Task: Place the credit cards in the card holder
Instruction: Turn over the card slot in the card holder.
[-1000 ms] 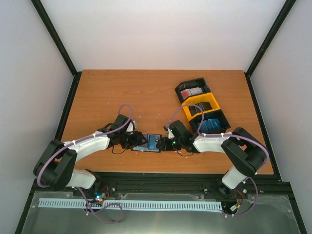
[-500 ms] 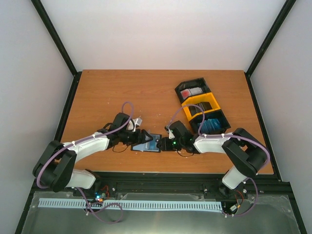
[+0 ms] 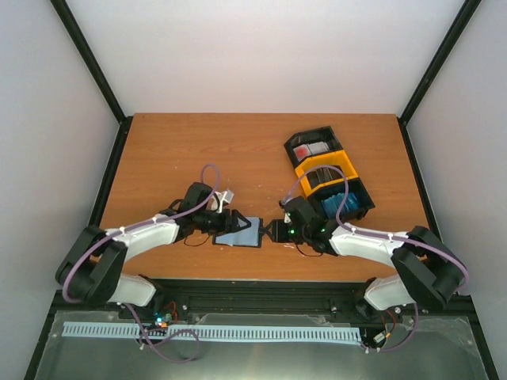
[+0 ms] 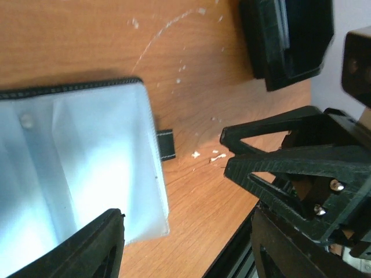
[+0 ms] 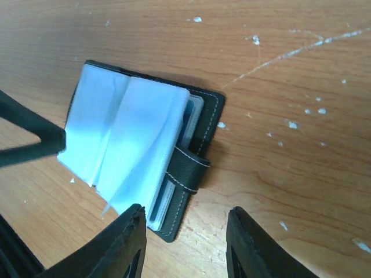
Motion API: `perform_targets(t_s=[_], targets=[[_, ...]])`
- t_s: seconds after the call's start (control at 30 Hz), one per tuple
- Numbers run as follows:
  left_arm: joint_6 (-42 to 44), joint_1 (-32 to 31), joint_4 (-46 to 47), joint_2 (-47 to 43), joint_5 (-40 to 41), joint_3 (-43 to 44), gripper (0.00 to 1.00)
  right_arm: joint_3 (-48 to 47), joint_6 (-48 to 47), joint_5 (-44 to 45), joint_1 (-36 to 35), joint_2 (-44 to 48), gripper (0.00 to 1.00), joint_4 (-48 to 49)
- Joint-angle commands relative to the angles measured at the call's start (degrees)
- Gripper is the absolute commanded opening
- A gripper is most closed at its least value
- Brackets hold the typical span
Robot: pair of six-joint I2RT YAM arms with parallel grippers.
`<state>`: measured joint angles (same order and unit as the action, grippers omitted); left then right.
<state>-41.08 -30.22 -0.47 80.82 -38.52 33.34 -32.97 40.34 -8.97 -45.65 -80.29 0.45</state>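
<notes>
The black card holder [image 3: 239,235] lies open on the table between both grippers, its pale blue-white inner sleeves facing up. In the right wrist view the card holder [image 5: 208,124] shows its closing tab [image 5: 188,168] and card edges tucked in a slot [image 5: 168,197]. My right gripper [image 5: 185,246] is open and empty, just off the tab side; it also shows in the top view [image 3: 275,231]. My left gripper [image 4: 185,249] is open at the holder's other side, one finger [image 4: 95,246] by the sleeve [image 4: 75,174]. In the top view it [image 3: 226,222] is over the holder's left edge.
A joined row of trays stands at the back right: a black one with red-and-white cards [image 3: 311,148], a yellow one [image 3: 325,176], a black one with blue cards [image 3: 344,203]. The table's front edge [image 3: 261,279] is close in front of the holder.
The right gripper has drawn back to the right off the holder and its arm has swung out low to the right. The darker blue patch on the holder no longer shows on top.
</notes>
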Motion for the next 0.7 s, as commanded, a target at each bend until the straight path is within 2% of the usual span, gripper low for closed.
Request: perform_targets(t_s=[0.0,0.1,0.27,0.5,0.67], targets=[[0.8,0.3,-5.0,-7.0,10.1,1.9,0.63,-1.9,-2.5,0.4,-0.6,1.7,0.38,-2.2],[0.1,0.3,-6.3,-11.3,15.7,0.7,0.67,-2.9,-2.5,0.7,-0.7,1.8,0.36,-3.1],[-0.6,0.2,-7.1,-11.5,15.6,-0.3,0.67,-5.3,-2.6,2.0,-0.7,1.1,0.35,-5.6],[-1.8,0.3,-4.0,-5.8,11.9,-1.5,0.5,-7.0,-2.3,1.3,-0.8,-1.4,0.32,-7.3],[-1.0,0.2,-3.7,-4.1,12.9,-0.4,0.51,-9.7,-4.0,8.9,-0.7,0.1,0.32,-13.7]])
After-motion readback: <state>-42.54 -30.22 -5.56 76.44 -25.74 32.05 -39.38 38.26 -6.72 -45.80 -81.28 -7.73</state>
